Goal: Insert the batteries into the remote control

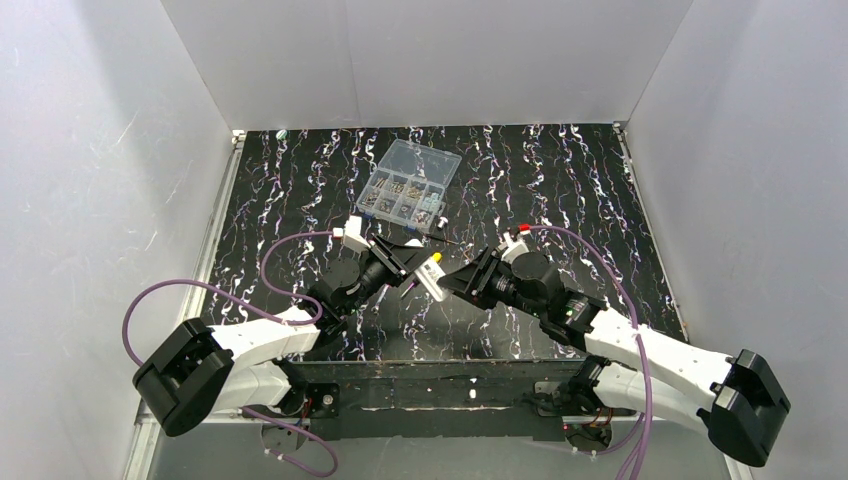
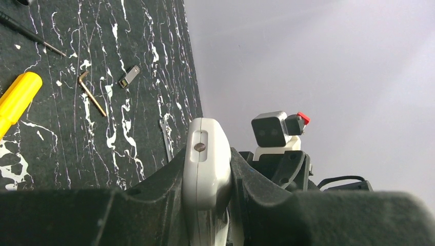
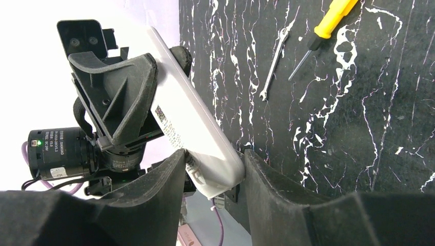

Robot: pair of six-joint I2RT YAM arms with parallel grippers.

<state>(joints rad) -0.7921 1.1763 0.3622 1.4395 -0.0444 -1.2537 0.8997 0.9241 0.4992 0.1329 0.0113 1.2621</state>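
Note:
The white remote control (image 1: 431,279) is held in the air at mid-table between both grippers. My left gripper (image 1: 412,268) is shut on one end; in the left wrist view that end (image 2: 205,166), with a small screw in it, sits squeezed between the fingers. My right gripper (image 1: 452,281) is shut on the other end; in the right wrist view the remote (image 3: 191,129) shows a printed label and runs from the left gripper's fingers down between my right fingers (image 3: 279,192). I see no batteries.
A clear compartment box (image 1: 412,180) of small metal parts lies behind the grippers. A yellow-handled screwdriver (image 3: 334,16) and a small wrench (image 3: 272,64) lie on the black marbled mat. A hex key (image 2: 92,94) and a small metal piece (image 2: 129,77) lie nearby. White walls enclose the table.

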